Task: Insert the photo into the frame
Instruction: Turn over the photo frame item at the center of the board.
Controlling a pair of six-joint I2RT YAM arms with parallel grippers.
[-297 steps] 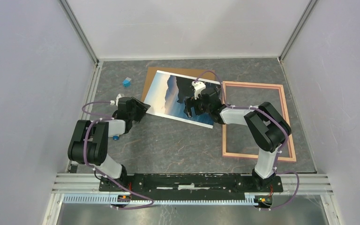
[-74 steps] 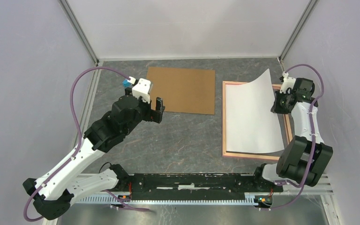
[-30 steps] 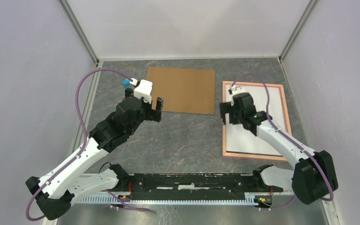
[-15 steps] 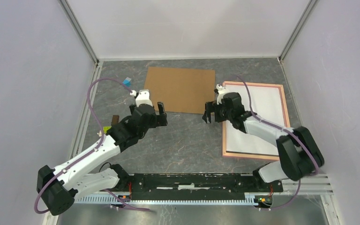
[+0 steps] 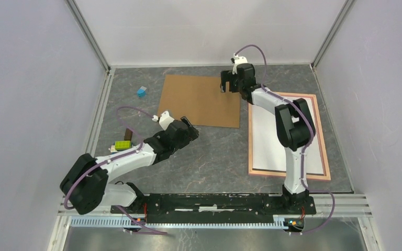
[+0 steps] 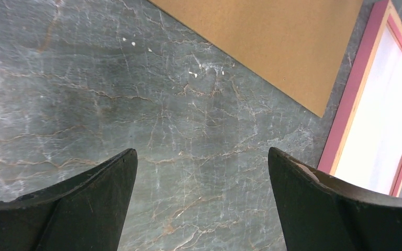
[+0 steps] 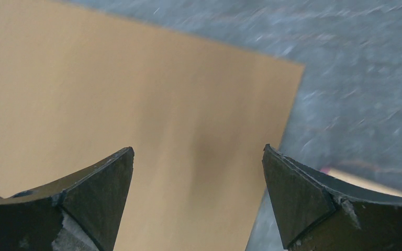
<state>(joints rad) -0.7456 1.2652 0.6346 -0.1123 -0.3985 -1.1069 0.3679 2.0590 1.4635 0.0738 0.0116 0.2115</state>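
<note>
Photo (image 5: 267,142): lies flat inside the frame (image 5: 261,173), plain white back up, on the right side of the table. No printed side visible. The pink rim shows on all sides that can be seen, though the right arm crosses over the middle. Left wrist view catches the same white sheet (image 6: 382,120) within the rim (image 6: 353,94). Cannot tell whether it is seated fully flush.

Judgement: the placing step looks done or nearly so. Neither claw is on the photo.

Right gripper (image 5: 229,88): reached out to the far side, over the far right corner of the brown backing board (image 5: 201,99). Its wrist view shows the fingers spread wide with nothing between them (image 7: 196,151) and the board's corner (image 7: 110,94) beneath. Height above the board unclear; that view is blurred.

Left gripper (image 5: 191,128): low over bare grey table, just near of the board's near edge. Fingers apart, empty (image 6: 199,154).

Board lies flat on the table, just left of the frame, not overlapping it.

Next move, as I read it: lift the board to close the frame. It is thin and flat, so a finger must get under an edge or corner; tipping it up first seems needed. Risk: nudging the frame or photo.

Also present: small blue block (image 5: 142,92) far left; yellow-green block (image 5: 121,145) beside the left arm.
</note>
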